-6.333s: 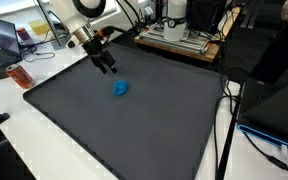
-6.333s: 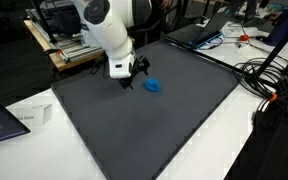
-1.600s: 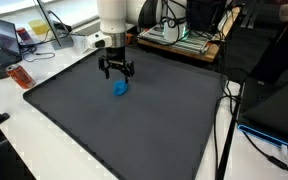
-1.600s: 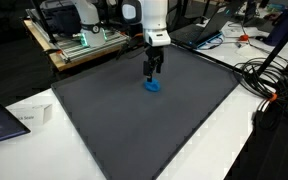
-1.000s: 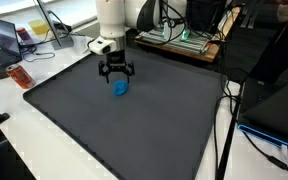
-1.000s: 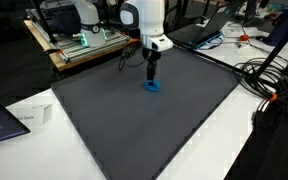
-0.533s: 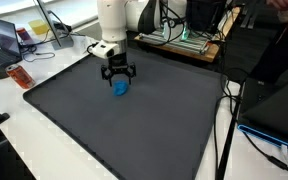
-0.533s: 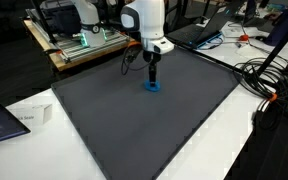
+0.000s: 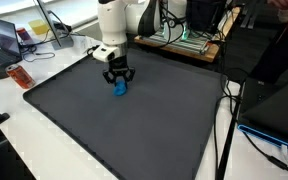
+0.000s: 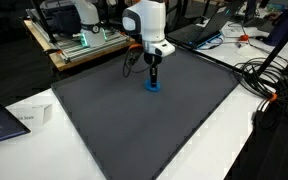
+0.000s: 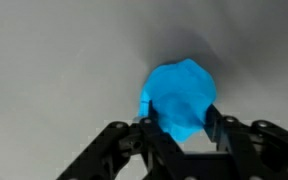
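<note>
A small crumpled blue object [image 9: 120,91] [image 10: 154,87] lies on the dark grey mat [image 9: 134,135] [image 10: 144,125], toward its far side. My gripper [image 9: 118,84] [image 10: 154,81] points straight down over it, low on the mat. In the wrist view the blue object [image 11: 179,85] fills the space between the two black fingers, and my gripper [image 11: 182,106] is still closing around it. The lower part of the object shows between the fingers.
A red can [image 9: 21,76] and a laptop [image 9: 6,38] sit on the white table beside the mat. Cables [image 9: 229,105] [image 10: 274,90] run along another side. A white box [image 10: 29,117] lies near a mat corner. Racks of equipment [image 9: 184,35] stand behind the arm.
The arm swung over the blue object and came down on it. Within the last second the fingers drew in from wide open toward the object's sides.
</note>
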`<state>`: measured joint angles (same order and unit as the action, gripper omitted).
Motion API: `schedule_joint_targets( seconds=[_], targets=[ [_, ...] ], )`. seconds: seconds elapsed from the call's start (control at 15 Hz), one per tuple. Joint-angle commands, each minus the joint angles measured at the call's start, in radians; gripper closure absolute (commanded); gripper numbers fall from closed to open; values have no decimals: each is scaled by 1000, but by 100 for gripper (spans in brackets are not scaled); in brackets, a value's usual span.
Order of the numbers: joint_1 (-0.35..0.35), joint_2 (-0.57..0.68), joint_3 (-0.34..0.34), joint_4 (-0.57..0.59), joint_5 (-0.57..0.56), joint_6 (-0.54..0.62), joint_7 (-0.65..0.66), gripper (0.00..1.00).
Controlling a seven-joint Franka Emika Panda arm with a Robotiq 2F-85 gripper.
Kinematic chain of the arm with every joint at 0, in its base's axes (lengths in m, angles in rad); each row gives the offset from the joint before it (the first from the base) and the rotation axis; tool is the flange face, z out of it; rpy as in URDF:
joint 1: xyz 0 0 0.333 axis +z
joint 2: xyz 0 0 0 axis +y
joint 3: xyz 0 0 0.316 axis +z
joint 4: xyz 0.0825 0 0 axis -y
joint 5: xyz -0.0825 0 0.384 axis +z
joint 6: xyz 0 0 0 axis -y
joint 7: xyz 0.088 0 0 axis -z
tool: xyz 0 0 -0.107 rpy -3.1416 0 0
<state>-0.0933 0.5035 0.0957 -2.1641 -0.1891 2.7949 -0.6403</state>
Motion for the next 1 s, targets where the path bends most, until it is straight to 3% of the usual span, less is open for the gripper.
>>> schedule_joint_targets(
  seconds=[0.0,0.13,0.27,0.4,0.47,0.6,0.93],
  targets=[
    [-11,15,5,20,-22,-2,-14,84],
    [-10,11,4,20,-22,-6,-13,92],
    [-11,10,6,21,-20,-6,-14,93],
    [-10,9,5,21,-21,-9,-13,79],
    [-10,7,5,21,-19,-11,-12,60],
    [-6,5,-1,20,-25,-18,-8,53],
    [-36,0,16,12,2,-25,-22,18]
  ],
)
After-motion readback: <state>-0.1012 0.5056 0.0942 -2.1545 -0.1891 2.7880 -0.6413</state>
